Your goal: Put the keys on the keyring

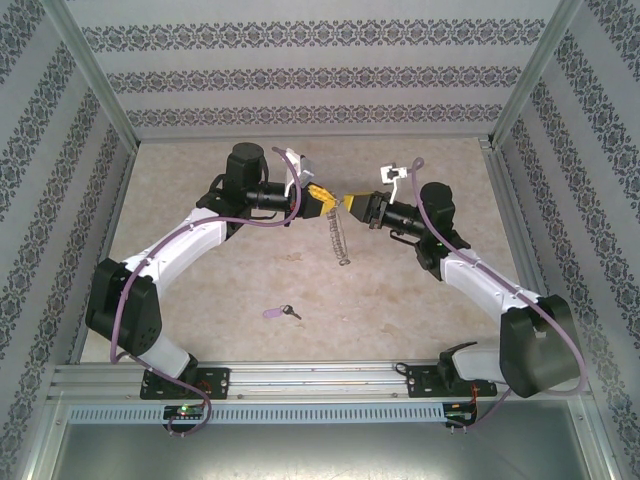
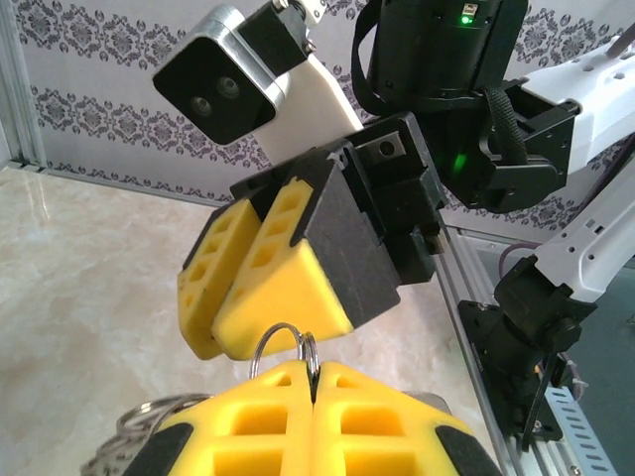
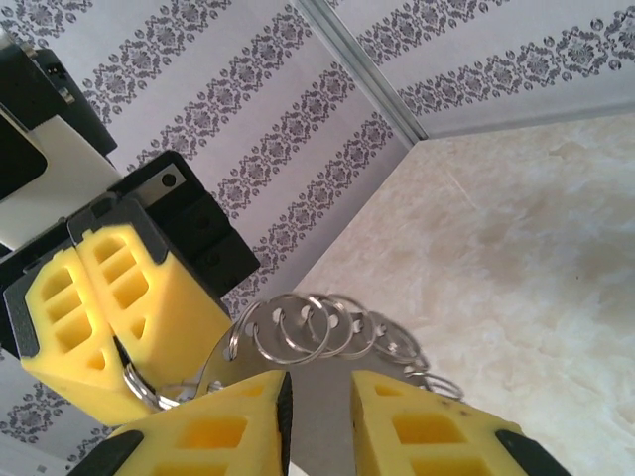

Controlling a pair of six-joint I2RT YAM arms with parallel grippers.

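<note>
The keyring [image 1: 341, 240] is a chain of silvery rings that hangs in mid-air between both grippers, above the table's middle. My left gripper [image 2: 313, 372] is shut on one ring [image 2: 281, 339] at its top end. My right gripper [image 3: 322, 382] faces it tip to tip; its fingers [image 3: 213, 421] stand a narrow gap apart, still open around a flat silver plate [image 3: 327, 407] that carries the rings [image 3: 308, 327]. The key [image 1: 280, 313], with a lilac head and a short dark blade, lies alone on the table near the front. In the top view the left gripper [image 1: 322, 196] and right gripper [image 1: 352, 203] nearly touch.
Patterned walls close the marble-look table [image 1: 200, 290] on three sides, with metal posts [image 1: 100, 85] at the back corners. An aluminium rail [image 1: 320, 378] carrying both arm bases runs along the near edge.
</note>
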